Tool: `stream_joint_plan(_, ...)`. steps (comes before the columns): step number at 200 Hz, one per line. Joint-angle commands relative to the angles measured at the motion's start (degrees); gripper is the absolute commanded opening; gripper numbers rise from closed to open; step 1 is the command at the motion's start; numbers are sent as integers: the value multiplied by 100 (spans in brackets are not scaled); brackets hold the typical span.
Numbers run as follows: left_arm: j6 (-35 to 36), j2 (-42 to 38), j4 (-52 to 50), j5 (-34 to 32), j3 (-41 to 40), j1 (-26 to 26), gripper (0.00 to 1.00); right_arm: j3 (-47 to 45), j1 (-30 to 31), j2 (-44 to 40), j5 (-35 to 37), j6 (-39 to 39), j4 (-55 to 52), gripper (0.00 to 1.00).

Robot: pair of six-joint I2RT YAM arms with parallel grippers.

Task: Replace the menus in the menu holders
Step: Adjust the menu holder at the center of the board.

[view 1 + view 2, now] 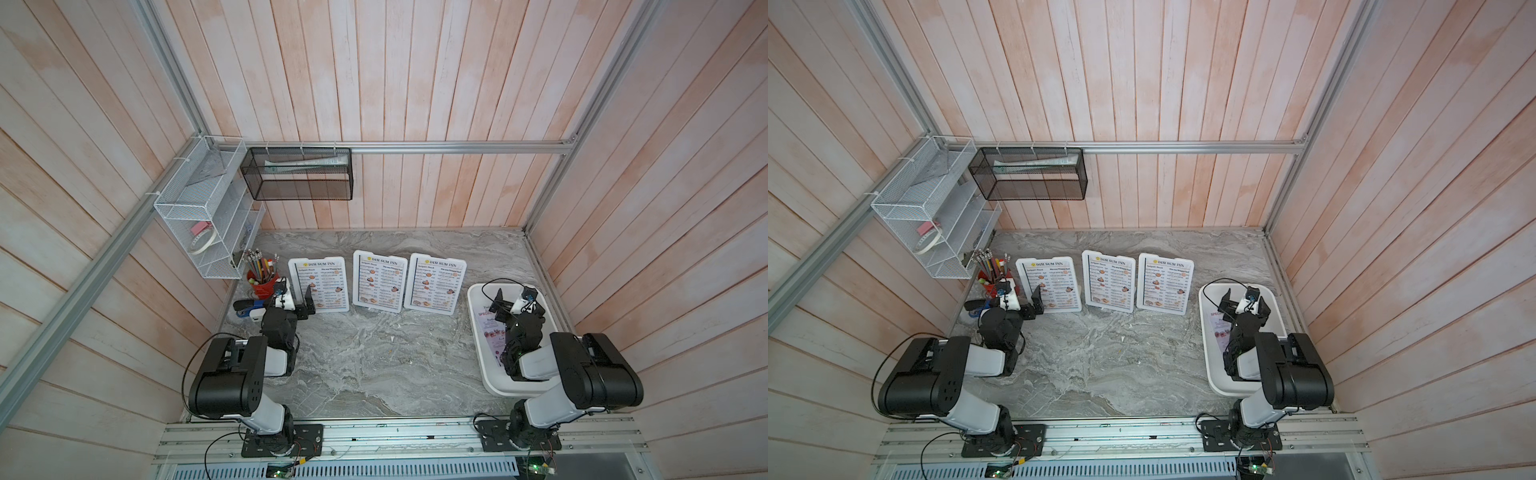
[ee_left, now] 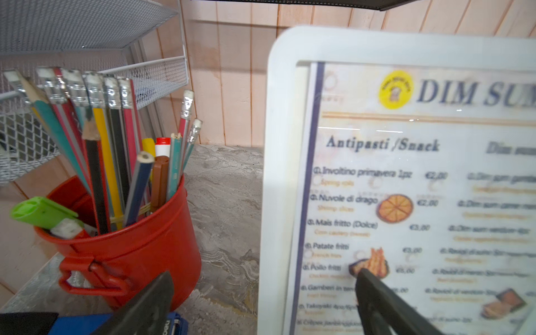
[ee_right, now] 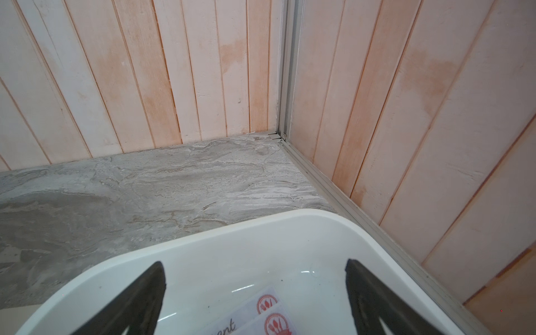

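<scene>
Both wide and empty, the left gripper (image 2: 264, 274) faced the ten-o'clock holder (image 2: 278, 145), the right gripper (image 3: 254, 264) the tray (image 3: 232, 240). Pulling the old menu (image 2: 406, 203) seemed next.

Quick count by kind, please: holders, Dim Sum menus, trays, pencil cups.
Holders: 3
Dim Sum menus: 3, one in each holder
Tray: 1
Pencil cup: 1
Total: 8
</scene>
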Motion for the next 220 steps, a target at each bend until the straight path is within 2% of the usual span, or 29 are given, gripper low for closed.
stream_joint_plan(1,-178,-552,-476,-319,63,18,100,93,40,-277,-5,18,-281,94)
stream_joint_plan(16,-338,-987,-1336,-723,345,18,100,-36,91,-308,156,-46,189,94)
stream_joint_plan(38,-361,-1466,-2118,-1011,615,2,100,579,121,-1109,378,18,-1709,93)
stream_joint_plan(52,-391,-1701,-3051,-1359,970,-123,100,839,123,-1609,447,127,-2477,93)
stream_joint_plan(76,-800,-1998,-4499,-1891,1515,-151,100,1130,157,-2317,-54,389,-3495,92)
stream_joint_plan(95,-1262,-2086,-5282,-1717,1817,16,100,1540,568,-2518,-333,491,-4194,91)
stream_joint_plan(120,-1894,-2013,-5935,-1382,2068,194,100,2260,1761,-2251,-170,69,-4741,91)
stream_joint_plan(137,-2016,-1921,-6132,-1078,2154,208,100,2666,2608,-1934,-136,-94,-4885,91)
stream_joint_plan(163,-2128,-1773,-6131,-954,2157,202,100,3394,3656,-1262,-392,-40,-4935,91)
stream_joint_plan(190,-1954,-1422,-5959,-890,2326,272,100,4206,4411,-379,-816,-18,-4967,91)
stream_joint_plan(220,-1969,-1095,-5613,-578,2479,347,100,4962,4809,457,-1295,248,-4922,91)
